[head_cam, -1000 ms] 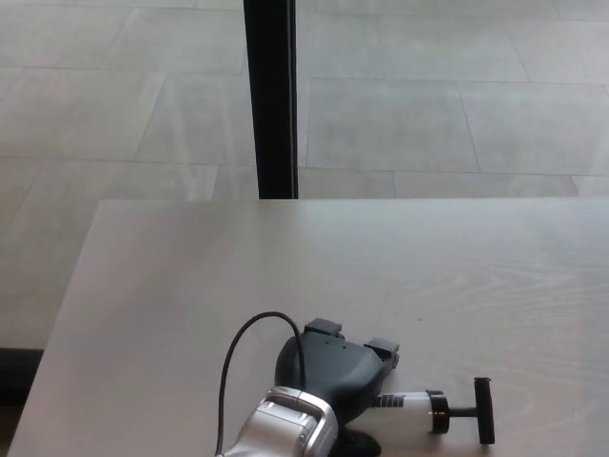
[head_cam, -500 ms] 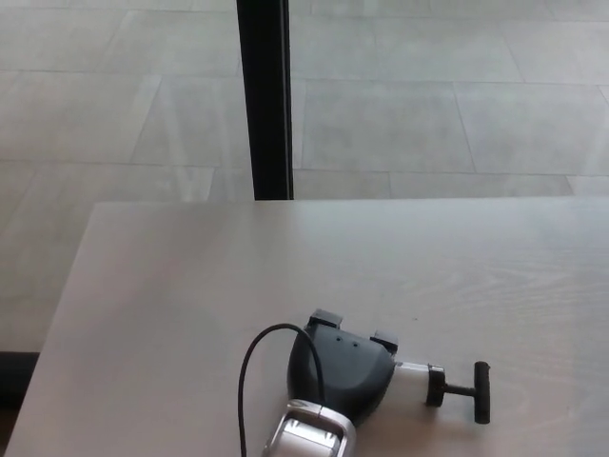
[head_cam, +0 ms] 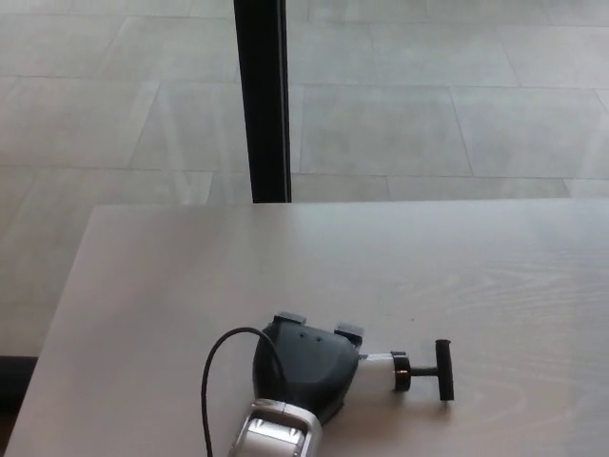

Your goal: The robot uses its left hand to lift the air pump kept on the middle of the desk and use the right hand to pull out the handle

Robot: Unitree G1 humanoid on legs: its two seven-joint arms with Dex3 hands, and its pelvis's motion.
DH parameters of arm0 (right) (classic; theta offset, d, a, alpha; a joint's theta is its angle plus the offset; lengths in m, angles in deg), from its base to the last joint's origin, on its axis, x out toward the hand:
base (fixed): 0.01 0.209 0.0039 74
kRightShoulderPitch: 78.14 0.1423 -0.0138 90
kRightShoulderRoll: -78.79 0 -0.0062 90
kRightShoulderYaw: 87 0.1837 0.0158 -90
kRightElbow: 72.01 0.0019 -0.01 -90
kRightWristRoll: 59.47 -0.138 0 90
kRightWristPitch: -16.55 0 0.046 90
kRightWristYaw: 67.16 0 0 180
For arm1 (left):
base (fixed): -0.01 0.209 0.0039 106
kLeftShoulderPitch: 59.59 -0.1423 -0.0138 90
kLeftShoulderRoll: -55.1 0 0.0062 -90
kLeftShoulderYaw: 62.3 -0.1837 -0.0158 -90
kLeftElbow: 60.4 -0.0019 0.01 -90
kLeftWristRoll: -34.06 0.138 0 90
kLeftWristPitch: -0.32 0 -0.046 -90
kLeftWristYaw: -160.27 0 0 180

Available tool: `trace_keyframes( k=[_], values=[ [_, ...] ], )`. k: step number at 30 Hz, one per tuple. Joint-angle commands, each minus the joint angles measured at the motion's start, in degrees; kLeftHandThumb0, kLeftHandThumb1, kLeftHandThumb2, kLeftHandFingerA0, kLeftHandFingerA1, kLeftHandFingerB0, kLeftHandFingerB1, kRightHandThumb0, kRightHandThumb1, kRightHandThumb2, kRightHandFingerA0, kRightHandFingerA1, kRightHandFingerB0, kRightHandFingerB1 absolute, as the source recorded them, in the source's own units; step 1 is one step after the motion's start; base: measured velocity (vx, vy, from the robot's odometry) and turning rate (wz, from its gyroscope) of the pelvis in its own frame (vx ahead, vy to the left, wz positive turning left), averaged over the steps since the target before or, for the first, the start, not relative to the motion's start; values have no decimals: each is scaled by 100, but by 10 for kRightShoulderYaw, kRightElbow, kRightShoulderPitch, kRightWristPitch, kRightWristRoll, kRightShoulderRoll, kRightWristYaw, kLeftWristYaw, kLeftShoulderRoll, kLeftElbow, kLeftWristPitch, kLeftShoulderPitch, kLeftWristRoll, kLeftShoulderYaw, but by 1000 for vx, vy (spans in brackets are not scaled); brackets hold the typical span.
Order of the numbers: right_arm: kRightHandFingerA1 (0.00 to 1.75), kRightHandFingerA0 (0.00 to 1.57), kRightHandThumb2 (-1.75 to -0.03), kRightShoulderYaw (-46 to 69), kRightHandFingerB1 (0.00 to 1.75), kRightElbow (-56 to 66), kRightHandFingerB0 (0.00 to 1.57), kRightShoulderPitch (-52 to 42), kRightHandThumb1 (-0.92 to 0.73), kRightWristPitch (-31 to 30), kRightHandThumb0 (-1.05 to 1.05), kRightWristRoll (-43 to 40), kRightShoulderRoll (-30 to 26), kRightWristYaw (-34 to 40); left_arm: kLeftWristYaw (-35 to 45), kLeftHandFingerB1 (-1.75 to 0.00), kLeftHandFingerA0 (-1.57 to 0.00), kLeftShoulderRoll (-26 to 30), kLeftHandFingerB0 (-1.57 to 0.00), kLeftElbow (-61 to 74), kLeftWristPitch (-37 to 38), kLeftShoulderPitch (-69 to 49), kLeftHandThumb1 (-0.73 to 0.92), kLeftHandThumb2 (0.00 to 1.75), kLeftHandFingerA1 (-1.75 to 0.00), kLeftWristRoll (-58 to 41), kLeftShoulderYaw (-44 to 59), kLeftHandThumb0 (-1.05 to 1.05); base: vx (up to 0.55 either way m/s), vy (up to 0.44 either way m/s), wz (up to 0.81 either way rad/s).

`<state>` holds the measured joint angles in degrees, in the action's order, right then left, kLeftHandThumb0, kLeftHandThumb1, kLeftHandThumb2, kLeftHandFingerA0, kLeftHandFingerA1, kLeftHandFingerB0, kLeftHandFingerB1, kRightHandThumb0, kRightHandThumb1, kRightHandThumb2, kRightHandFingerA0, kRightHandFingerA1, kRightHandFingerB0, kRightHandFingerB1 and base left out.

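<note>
One pump (head_cam: 404,367) lies near the table's (head_cam: 171,286) front edge, about midway along it, under the one hand in view. The left hand (head_cam: 303,364) covers its barrel, fingers closed around it. A short white stretch, a black collar and a black T-handle (head_cam: 442,369) stick out to the right.

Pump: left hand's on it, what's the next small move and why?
Probably bring the right hand in to the T-handle. The left hand covers the pump body, the handle sticks out free to the right with only a short rod showing, and the right hand is not in view.
</note>
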<state>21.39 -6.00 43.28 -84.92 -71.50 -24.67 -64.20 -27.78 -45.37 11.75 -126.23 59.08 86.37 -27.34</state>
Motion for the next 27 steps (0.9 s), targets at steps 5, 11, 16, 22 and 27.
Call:
trace_keyframes(
  k=[5,11,16,22,27],
  values=[
    [91,76,-61,-23,46,50,58,-19,-75,-53,-56,10,9,-19,-111,-145,-67,36,-53,-17,190,16,83,67,-175,-78,149,-19,0,0,0],
    [85,74,-62,-79,42,95,43,-28,-74,-104,-55,14,1,-66,-169,-152,-70,50,-59,-51,256,103,70,73,-175,-73,202,-19,0,0,0],
    [84,77,-63,-144,41,119,45,-12,-64,-152,-62,22,27,-76,-174,-95,-80,52,-76,-45,277,120,73,66,-164,-63,212,-25,0,0,0],
    [74,62,-60,-229,37,135,32,-9,-65,-159,-55,44,41,-109,-166,-114,-83,49,-79,-48,288,127,68,72,-160,-53,213,-24,0,0,0],
    [89,59,-58,-282,34,142,30,-7,-60,-141,-57,62,45,-130,-155,-105,-79,38,-82,-60,294,135,71,69,-155,-54,222,-32,0,0,0]
  ],
)
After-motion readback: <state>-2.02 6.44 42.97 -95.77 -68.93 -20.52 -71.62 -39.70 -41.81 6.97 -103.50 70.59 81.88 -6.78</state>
